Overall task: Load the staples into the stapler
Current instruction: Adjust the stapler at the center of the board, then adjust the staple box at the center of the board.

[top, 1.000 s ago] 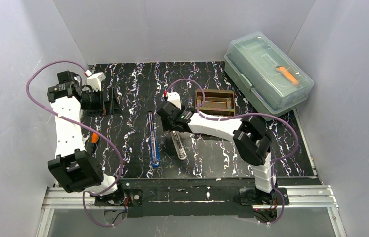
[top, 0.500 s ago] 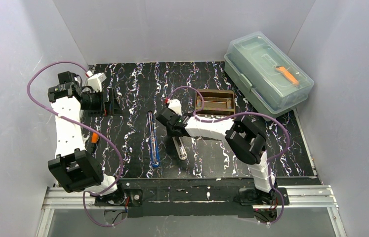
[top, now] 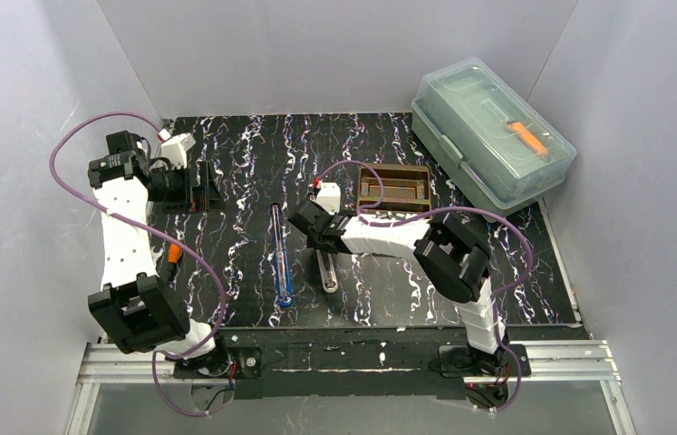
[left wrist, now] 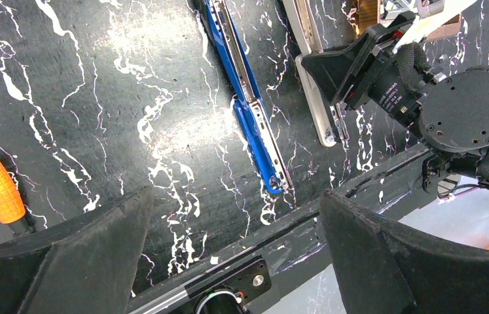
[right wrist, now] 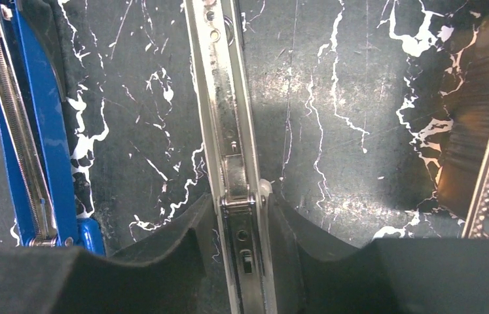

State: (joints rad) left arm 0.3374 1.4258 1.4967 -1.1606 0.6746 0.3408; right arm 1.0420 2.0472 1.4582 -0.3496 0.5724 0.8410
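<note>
Silver and narrow, the opened stapler lies mid-frame in the overhead view beside a separate blue one (top: 280,258), the right gripper (top: 319,246) over its upper end; the staples I cannot make out, likely in the brown tray (top: 396,169) just beyond. Left wrist: the left gripper (left wrist: 235,203) has its jaws wide on nothing, seemingly parked clear. Right wrist: both pads (right wrist: 182,242) pinch the silver stapler's sides, probably steadying it for loading.

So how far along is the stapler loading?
Early on. Done: two staplers, one blue and one silver, lie opened out, side by side. In hand: the right gripper is clamped on the silver one; the left gripper hangs open, empty. Left: no staples show in it, so fetching them, perhaps from the brown tray, sliding them in and closing up.
</note>
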